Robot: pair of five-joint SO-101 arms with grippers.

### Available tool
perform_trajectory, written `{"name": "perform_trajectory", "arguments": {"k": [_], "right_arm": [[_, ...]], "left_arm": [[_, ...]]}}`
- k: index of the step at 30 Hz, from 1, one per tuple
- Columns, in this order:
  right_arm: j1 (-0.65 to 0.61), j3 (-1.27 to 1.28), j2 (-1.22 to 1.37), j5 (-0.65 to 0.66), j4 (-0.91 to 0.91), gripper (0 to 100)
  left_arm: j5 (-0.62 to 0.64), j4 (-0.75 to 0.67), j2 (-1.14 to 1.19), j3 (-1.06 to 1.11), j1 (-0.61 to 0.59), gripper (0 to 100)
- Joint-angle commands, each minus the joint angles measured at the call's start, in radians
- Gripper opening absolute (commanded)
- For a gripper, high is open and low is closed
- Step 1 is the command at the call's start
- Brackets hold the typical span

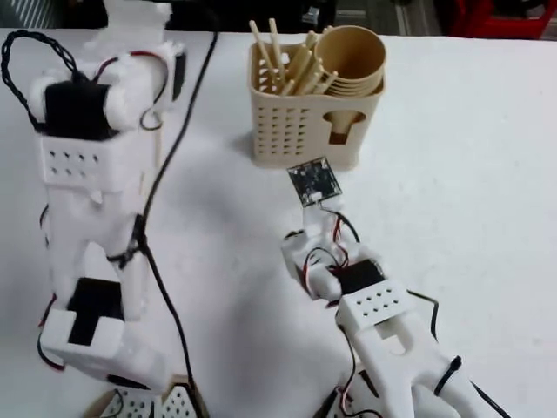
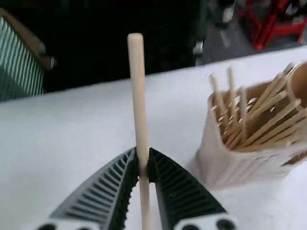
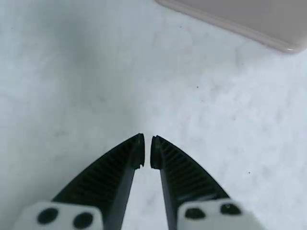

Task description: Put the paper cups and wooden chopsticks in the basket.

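Ribbed black jaws of the left gripper (image 2: 143, 160) clamped a smooth, round wooden chopstick (image 2: 136, 86). Those of the right gripper (image 3: 147, 152) sat almost together on nothing, above the matte white table (image 3: 72, 72). Stacked tan paper cups (image 1: 352, 57) and other chopsticks (image 1: 291, 65) stood in the perforated beige basket (image 1: 296, 131). The room beyond the table was dark.

Chopstick (image 2: 136, 86) in my left tool (image 2: 143, 159): lower end cut off by the picture's edge. Basket (image 2: 225, 160): blurred, one side cut off, contents recognizable.
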Motion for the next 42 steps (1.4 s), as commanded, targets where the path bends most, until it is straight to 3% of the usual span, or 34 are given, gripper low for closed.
{"name": "perform_trajectory", "arguments": {"k": [1, 9, 19, 22, 27, 37, 42], "right_arm": [[0.005, -0.005, -0.005, 0.002, -0.013, 3.8], [0.007, -0.005, -0.004, 0.002, -0.013, 3.8], [0.008, -0.005, -0.007, 0.002, -0.013, 3.8], [0.008, -0.006, -0.007, 0.003, -0.013, 3.8], [0.007, -0.006, -0.007, 0.003, -0.015, 3.8], [0.012, -0.006, -0.007, 0.003, -0.015, 3.8], [0.012, -0.006, -0.005, 0.003, -0.015, 3.8]], "left_arm": [[0.012, -0.195, -0.002, -0.138, 0.101, 2], [0.006, -0.552, 0.051, -0.138, 0.226, 2], [0.005, -0.793, 0.326, -0.143, 0.254, 3], [0.005, -0.712, 0.358, -0.147, 0.252, 6], [0.012, -0.522, 0.309, -0.149, 0.260, 20], [0.003, -0.163, 0.110, -0.149, 0.193, 20], [-0.115, 0.087, 0.010, -0.138, 0.110, 20]]}}
